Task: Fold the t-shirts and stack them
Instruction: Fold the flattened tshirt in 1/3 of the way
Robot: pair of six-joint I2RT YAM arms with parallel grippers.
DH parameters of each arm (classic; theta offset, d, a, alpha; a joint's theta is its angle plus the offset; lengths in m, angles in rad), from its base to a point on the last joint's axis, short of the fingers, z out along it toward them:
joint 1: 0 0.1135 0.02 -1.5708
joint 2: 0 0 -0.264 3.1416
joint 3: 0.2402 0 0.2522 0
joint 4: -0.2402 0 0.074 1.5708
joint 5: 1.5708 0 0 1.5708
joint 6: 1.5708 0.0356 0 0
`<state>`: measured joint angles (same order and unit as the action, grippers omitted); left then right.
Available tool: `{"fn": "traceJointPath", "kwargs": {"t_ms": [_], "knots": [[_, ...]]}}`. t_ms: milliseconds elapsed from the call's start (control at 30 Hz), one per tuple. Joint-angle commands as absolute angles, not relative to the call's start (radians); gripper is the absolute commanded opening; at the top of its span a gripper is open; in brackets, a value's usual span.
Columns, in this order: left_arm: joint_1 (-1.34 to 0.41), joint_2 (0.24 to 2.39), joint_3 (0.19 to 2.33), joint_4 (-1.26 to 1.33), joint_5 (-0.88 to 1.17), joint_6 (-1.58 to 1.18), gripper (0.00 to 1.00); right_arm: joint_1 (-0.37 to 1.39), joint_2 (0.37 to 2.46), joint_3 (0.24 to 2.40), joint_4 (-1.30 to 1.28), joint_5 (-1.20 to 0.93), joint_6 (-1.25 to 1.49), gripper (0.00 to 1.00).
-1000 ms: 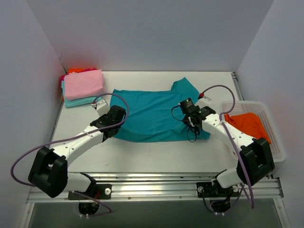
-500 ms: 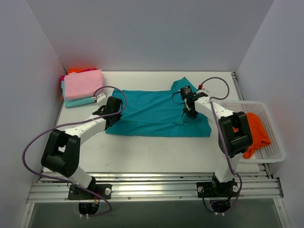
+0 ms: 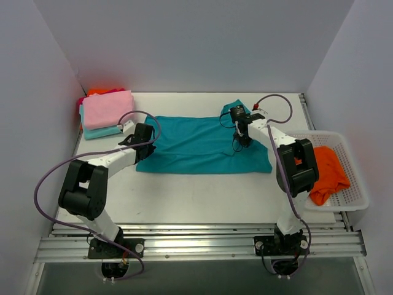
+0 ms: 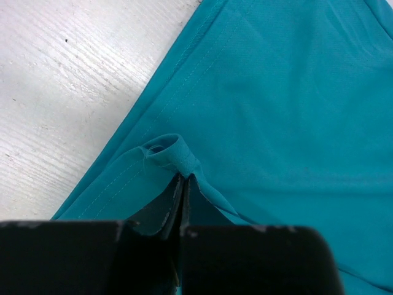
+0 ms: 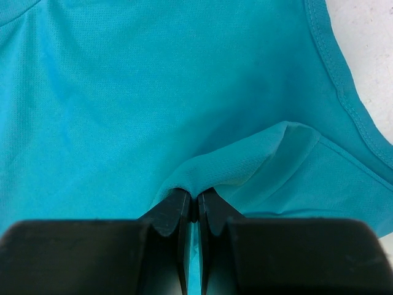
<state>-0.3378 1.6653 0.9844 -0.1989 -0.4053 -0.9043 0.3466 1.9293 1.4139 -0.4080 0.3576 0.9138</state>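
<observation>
Your left gripper [image 4: 182, 184] and right gripper [image 5: 196, 203] each clamp a thin pinch of the deep teal t-shirt [image 3: 196, 147], lying toward the far edge of the worktop [image 3: 184, 193]; pull unevenly and one may slip, skewing the fold.

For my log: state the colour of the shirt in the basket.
Bright orange; the shirt shows best in top external view.

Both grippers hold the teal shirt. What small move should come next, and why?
Probably carry both pinches toward the shirt's far edge and lower them there. The left gripper and the right gripper are each shut on a raised fold of the teal t-shirt. The top view shows them short of its far edge, so the fold looks unfinished.
</observation>
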Motion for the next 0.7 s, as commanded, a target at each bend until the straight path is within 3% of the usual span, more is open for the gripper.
{"fn": "traceJointPath", "kwargs": {"t_ms": [0,300,333,433,467,533,567,667], "knots": [[-0.315,1.68,1.02,-0.149,-0.396,-0.894,0.02,0.347,1.951,1.457,-0.445,0.387,0.923,0.0],[-0.25,1.759,1.074,-0.149,-0.359,-0.894,0.02,0.336,2.052,1.512,-0.449,0.405,0.928,0.03],[-0.249,1.766,1.077,-0.143,-0.353,-0.893,0.02,0.333,2.062,1.525,-0.457,0.411,0.934,0.08],[-0.239,1.782,1.089,-0.143,-0.347,-0.893,0.04,0.324,2.089,1.539,-0.446,0.419,0.936,0.5],[-0.239,1.786,1.091,-0.141,-0.348,-0.894,0.1,0.321,2.095,1.542,-0.443,0.417,0.937,0.68],[-0.235,1.79,1.092,-0.129,-0.348,-0.896,0.26,0.314,2.103,1.546,-0.425,0.417,0.939,0.84],[-0.232,1.793,1.094,-0.124,-0.342,-0.893,0.52,0.313,2.108,1.552,-0.423,0.425,0.936,0.87],[-0.219,1.792,1.107,-0.117,-0.342,-0.887,0.83,0.308,2.102,1.581,-0.43,0.471,0.925,0.92]]}}
